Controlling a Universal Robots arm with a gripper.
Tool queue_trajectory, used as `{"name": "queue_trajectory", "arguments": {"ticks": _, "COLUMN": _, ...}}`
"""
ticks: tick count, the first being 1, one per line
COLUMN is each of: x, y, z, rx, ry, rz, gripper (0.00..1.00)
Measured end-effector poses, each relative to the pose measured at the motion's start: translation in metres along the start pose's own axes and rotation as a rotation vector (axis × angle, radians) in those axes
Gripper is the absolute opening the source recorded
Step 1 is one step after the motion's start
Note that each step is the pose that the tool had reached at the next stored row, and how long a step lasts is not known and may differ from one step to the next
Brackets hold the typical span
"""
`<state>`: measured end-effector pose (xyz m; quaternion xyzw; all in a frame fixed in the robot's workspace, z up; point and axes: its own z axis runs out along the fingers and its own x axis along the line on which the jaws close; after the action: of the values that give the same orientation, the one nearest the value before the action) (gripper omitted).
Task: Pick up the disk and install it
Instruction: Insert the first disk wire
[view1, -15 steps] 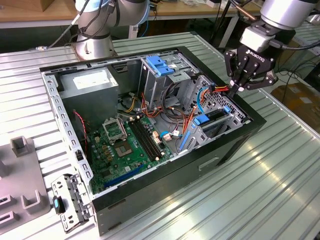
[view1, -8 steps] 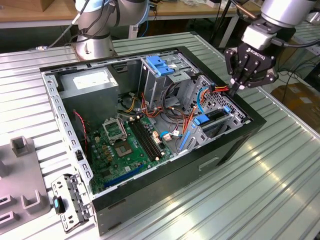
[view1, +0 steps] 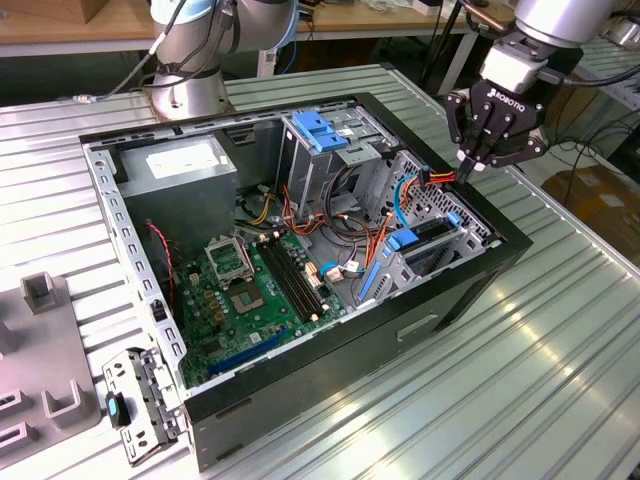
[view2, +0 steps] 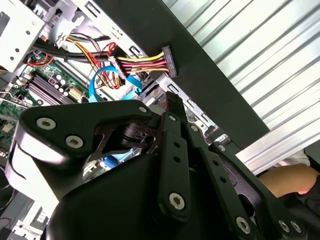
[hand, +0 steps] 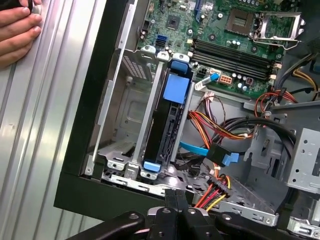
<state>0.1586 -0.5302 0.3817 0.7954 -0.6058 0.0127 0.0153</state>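
Observation:
The disk sits on edge inside the drive bay at the corner of the open computer case, on the exterior view's right. In the first wrist view the disk is a dark slab between blue rail tabs, down in the metal cage. My gripper hovers just above the case's rim beside that bay, fingers shut with nothing between them. Its black fingers fill the second wrist view, and the gripper is at the picture's edge in the first wrist view.
A power plug with red, yellow and black wires hangs loose near my fingertips. Blue data cables lie beside the bay. A person's hand rests on the ribbed metal table. The motherboard and power-supply box occupy the case.

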Motion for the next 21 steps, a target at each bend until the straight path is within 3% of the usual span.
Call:
{"name": "queue_trajectory", "arguments": {"ticks": 10, "x": -0.0105, "y": -0.0096, "z": -0.0005, "rx": 0.0019, "ry": 0.0004, "rz": -0.048, "gripper": 0.17}}
{"name": "queue_trajectory", "arguments": {"ticks": 12, "x": -0.0124, "y": -0.0115, "z": -0.0006, "rx": 0.0022, "ry": 0.0005, "rz": -0.057, "gripper": 0.25}}
{"name": "queue_trajectory", "arguments": {"ticks": 15, "x": -0.0152, "y": -0.0148, "z": -0.0007, "rx": 0.0029, "ry": 0.0006, "rz": -0.076, "gripper": 0.26}}
{"name": "queue_trajectory", "arguments": {"ticks": 16, "x": -0.0154, "y": -0.0154, "z": -0.0006, "rx": 0.0032, "ry": 0.0007, "rz": -0.082, "gripper": 0.32}}
{"name": "queue_trajectory", "arguments": {"ticks": 19, "x": -0.0153, "y": -0.0161, "z": -0.0005, "rx": 0.0052, "ry": 0.0012, "rz": -0.134, "gripper": 0.32}}
{"name": "queue_trajectory", "arguments": {"ticks": 21, "x": -0.0153, "y": -0.0162, "z": -0.0001, "rx": 0.0074, "ry": 0.0017, "rz": -0.190, "gripper": 0.32}}
